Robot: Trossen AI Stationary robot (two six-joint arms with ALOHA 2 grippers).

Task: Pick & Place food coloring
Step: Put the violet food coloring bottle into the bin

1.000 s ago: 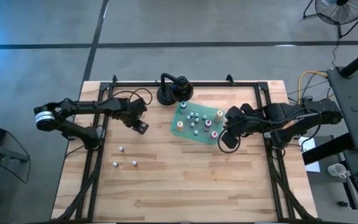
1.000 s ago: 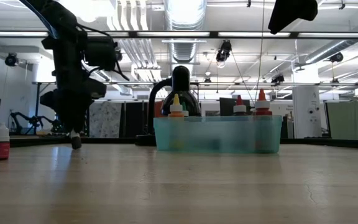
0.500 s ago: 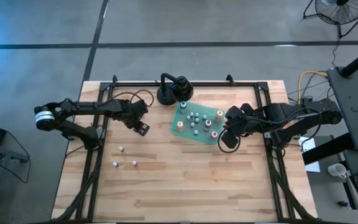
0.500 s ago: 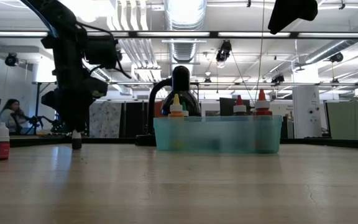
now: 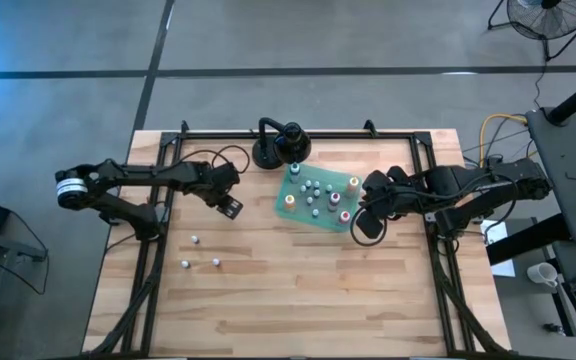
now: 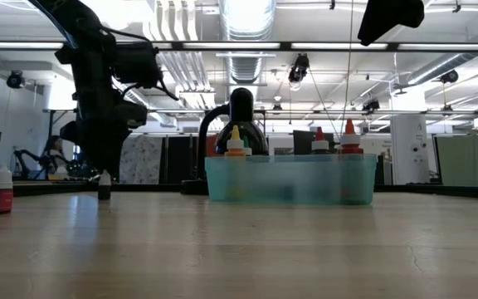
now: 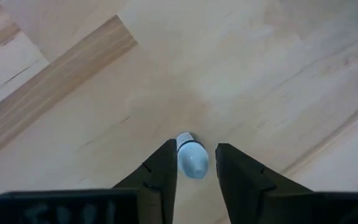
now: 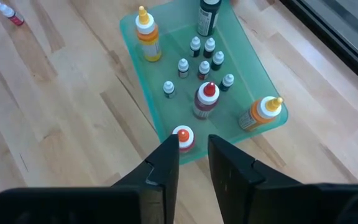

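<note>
Left wrist view: left claw over small bottle, seen between slightly parted fingers

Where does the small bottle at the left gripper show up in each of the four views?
High view: hidden under the left gripper, left of the green tray.
Low view: small bottle standing on the table, far left of the tray.
Left wrist view: bottle between the fingers.
Right wrist view: not in it.
Shared landmark: the green tray.
</note>
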